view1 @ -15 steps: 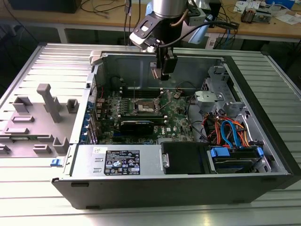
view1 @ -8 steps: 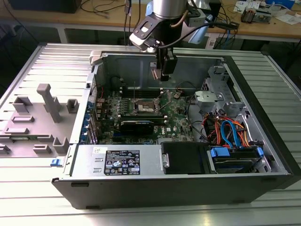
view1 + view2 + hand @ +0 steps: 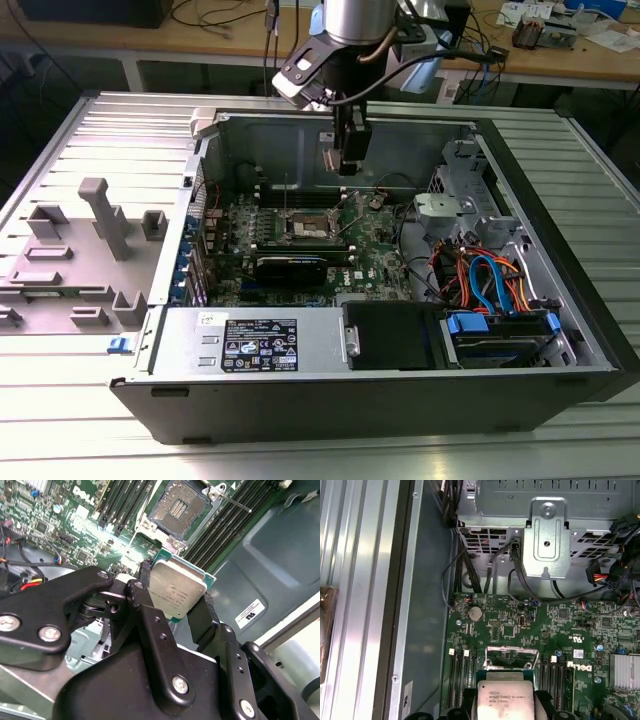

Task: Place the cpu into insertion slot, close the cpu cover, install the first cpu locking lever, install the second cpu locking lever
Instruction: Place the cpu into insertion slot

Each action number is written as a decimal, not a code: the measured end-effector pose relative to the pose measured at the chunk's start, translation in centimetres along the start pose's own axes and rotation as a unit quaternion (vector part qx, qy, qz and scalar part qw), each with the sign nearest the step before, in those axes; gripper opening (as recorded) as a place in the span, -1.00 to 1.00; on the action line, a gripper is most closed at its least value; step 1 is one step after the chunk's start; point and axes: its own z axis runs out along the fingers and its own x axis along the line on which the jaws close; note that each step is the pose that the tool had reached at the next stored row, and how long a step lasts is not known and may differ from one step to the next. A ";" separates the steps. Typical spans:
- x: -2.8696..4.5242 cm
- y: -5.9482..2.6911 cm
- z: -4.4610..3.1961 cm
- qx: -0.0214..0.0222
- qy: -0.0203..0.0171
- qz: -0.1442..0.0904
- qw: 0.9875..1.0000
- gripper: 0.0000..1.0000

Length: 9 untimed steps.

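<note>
My gripper point(image 3: 175, 594) is shut on the cpu point(image 3: 176, 586), a flat square chip with a silver-grey top, pinched at two opposite edges by the black fingers point(image 3: 144, 577). It hangs above the green motherboard point(image 3: 375, 250), inside the open computer case. The insertion slot point(image 3: 176, 505) lies bare below and beyond the chip, its dark centre uncovered. In the first wrist view the cpu point(image 3: 505, 700) sits just in front of the cpu cover point(image 3: 512, 656), which stands raised. In the exterior view the gripper point(image 3: 345, 165) hovers above the insertion slot point(image 3: 308, 226).
Long black memory slots point(image 3: 225, 520) flank the socket. A black graphics card point(image 3: 290, 268) lies in front of it, a power supply point(image 3: 255, 340) nearer still. A metal drive cage point(image 3: 450, 215) and coloured cables point(image 3: 485, 280) fill the exterior view's right. Grey fixtures point(image 3: 100, 215) stand outside the case.
</note>
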 end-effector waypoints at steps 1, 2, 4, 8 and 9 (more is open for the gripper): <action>0.00 0.00 0.01 0.000 0.000 0.000 1.000 0.08; 0.00 0.00 0.01 0.000 0.000 0.000 1.000 0.08; 0.00 0.00 0.01 0.000 0.000 0.000 1.000 0.08; 0.00 0.00 0.01 0.000 0.000 0.000 1.000 0.08; 0.00 0.00 0.01 0.000 0.000 0.001 1.000 0.08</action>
